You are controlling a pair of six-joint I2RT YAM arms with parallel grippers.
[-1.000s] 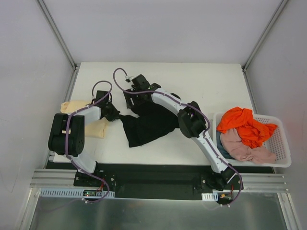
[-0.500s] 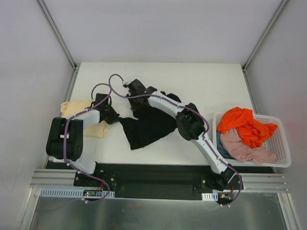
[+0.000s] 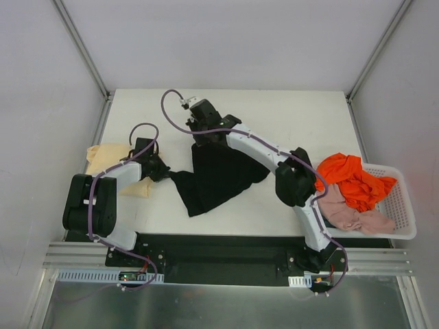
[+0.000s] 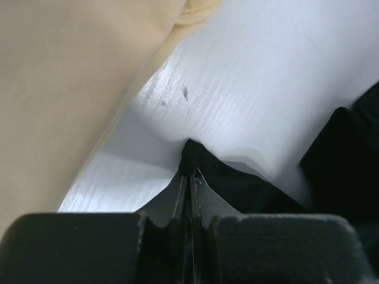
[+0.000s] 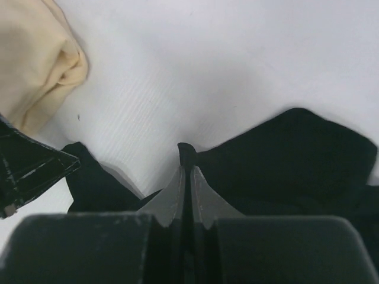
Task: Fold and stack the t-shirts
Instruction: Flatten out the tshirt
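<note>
The black shirt (image 3: 223, 179) lies crumpled in the middle of the table (image 3: 309, 123), a rough dark shape drawn out to a point at its left end and another at its far edge. The left gripper (image 4: 190, 175) has its fingers pressed together on a small fold of that left point, low over the table, with black cloth showing just past the tips. The right gripper (image 5: 185, 170) reaches in from the right, its arm lying over the shirt. Its fingers pinch a small peak of cloth at the far edge, the tips meeting with only cloth between them. The two grippers are near each other, and the left one shows at the edge of the right wrist view. The tan shirt (image 3: 108, 156) lies folded at the left edge of the table, under and beside the left arm, apart from the black shirt with bare table between them. At the right edge stands a basket (image 3: 405, 209) holding the orange shirt (image 3: 351, 179) heaped on the pink shirt (image 3: 351, 216); the right arm's elbow hides the basket's left side
</note>
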